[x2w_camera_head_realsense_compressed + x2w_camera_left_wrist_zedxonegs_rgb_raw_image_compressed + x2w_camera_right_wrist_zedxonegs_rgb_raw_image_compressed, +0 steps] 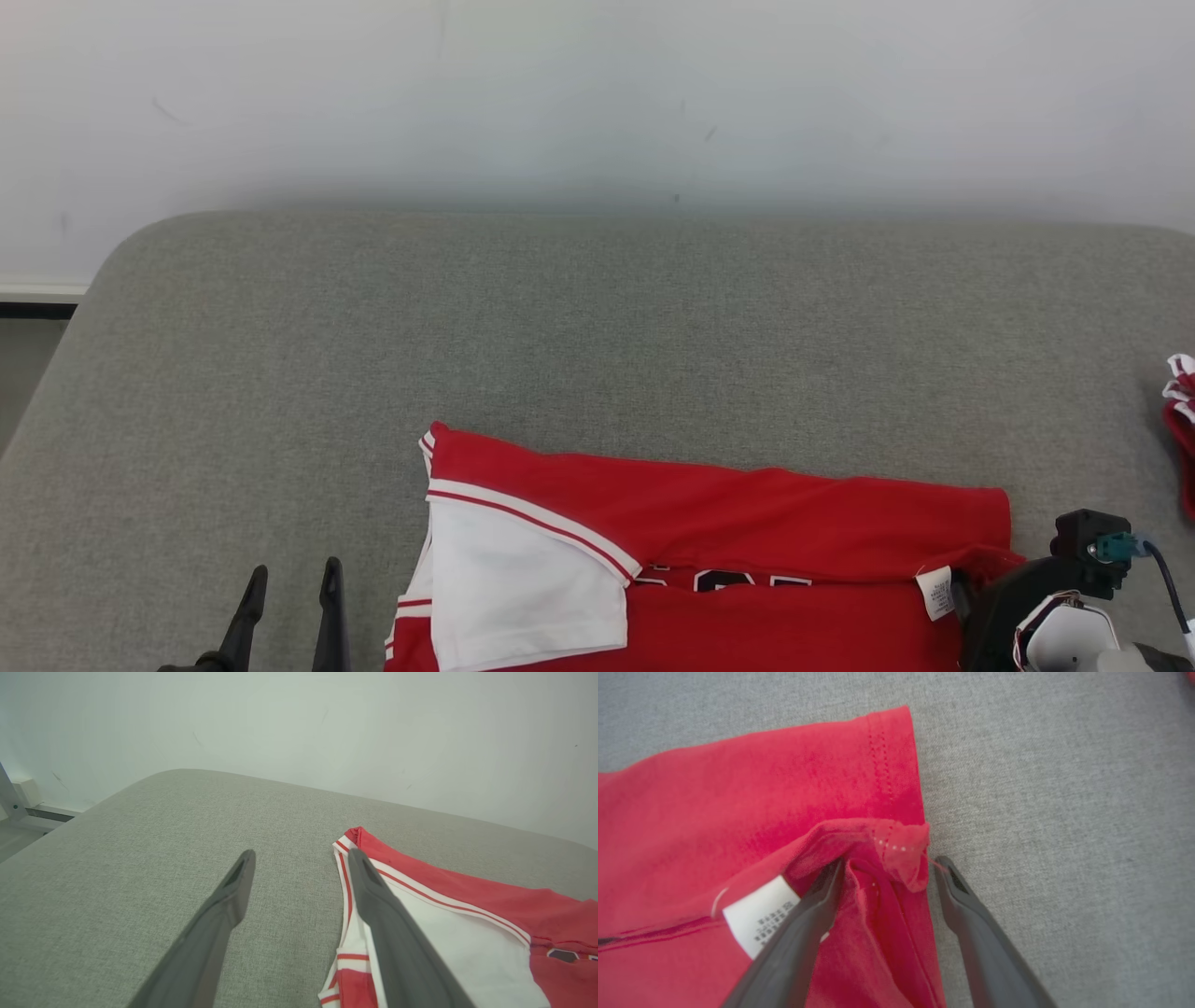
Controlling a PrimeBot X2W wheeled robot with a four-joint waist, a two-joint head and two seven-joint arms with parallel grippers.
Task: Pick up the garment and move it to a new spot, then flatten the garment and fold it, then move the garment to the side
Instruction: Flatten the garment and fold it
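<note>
**Clerk:** Item one, far left?

**Checker:** Left gripper [293, 567], two dark fingers spread apart with nothing between them, over the grey padded surface [597, 327], just beside the garment's left edge. In the left wrist view one finger [373, 896] overlaps the striped trim; whether it touches, I cannot tell.

**Clerk:** Item two?

**Checker:** Garment [747, 523], red, lying flat at the near edge of the surface, centre to right. A white sleeve [523, 588] with red-and-white trim is folded over its left end. Dark lettering is partly hidden under a fold.

**Clerk:** Item three?

**Checker:** White care label [756, 914], near the garment's right end, beside a bunched hem corner.

**Clerk:** Item four?

**Checker:** Right gripper [891, 862], fingers wide apart and straddling that bunched corner, not pinching it. One finger lies on the red cloth by the label, the other on the grey surface just beside the hem.

**Clerk:** Item five?

**Checker:** Second red cloth item [1181, 420] with white trim, at the far right edge, well apart from the garment.
</note>
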